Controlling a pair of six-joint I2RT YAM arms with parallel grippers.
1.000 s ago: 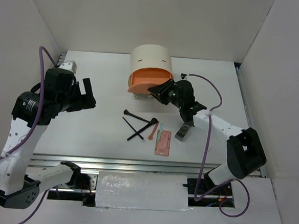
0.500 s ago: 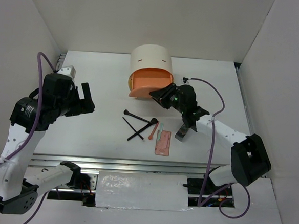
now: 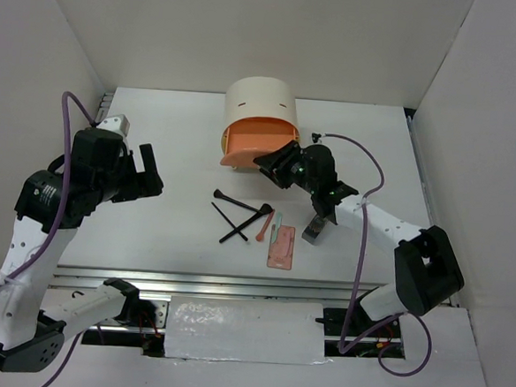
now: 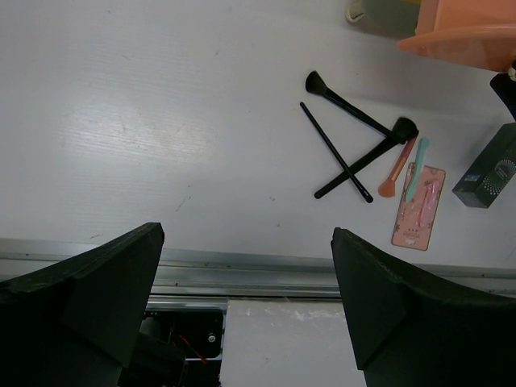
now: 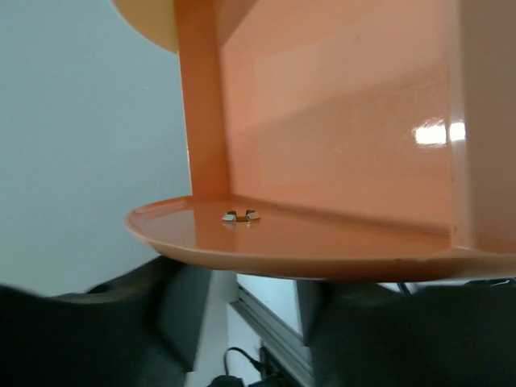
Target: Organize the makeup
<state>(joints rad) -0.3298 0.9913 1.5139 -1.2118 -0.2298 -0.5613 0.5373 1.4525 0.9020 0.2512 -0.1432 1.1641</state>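
1. Nothing is sorted yet, I judge. The black brushes [image 4: 350,170], orange-pink stick [image 3: 264,225], teal stick [image 3: 276,223], pink palette [image 3: 281,247] and dark grey case [image 3: 316,229] all lie loose on the table [image 3: 167,223], at centre frame.
2. The cream box [image 3: 257,100], upper centre, has its orange drawer [image 3: 253,140] standing open, and no makeup shows inside.
3. The right gripper [image 3: 278,164] is at the drawer's front. I cannot tell whether its jaws pinch it.
4. The left gripper [image 3: 152,167], at the left of the frame, has its jaws spread and holds nothing.

Bright, even overhead light. White table [image 3: 167,231] slightly washed out; short soft shadows beside the brushes [image 4: 336,151]. Overhead and left wrist views sharp. Right wrist view: orange drawer [image 5: 322,161] close and soft, one small glare patch, dark blurred foreground.
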